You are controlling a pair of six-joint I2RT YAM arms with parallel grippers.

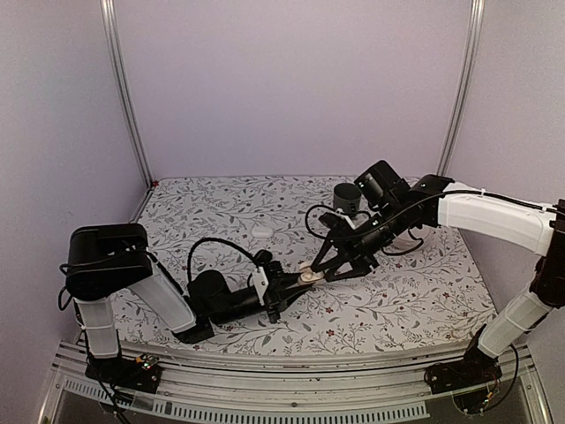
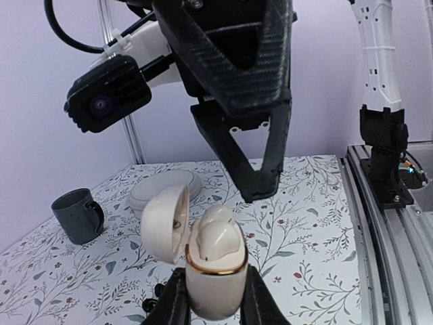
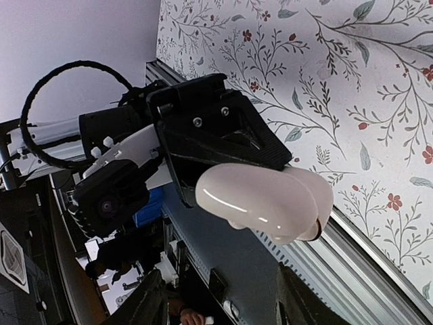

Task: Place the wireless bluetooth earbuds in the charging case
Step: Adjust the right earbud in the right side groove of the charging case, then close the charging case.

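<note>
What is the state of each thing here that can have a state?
case: upright, lid open, held
earbud: sitting in the case
left gripper: shut on the case
right gripper: open, empty
mug: upright
white pod: lying flat, looks closed

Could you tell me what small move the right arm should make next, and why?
Probably lower the right gripper to press the white earbud gently down into the charging case. The left gripper holds it upright, lid open; the bud stands above the rim and the right gripper hovers just above.
</note>
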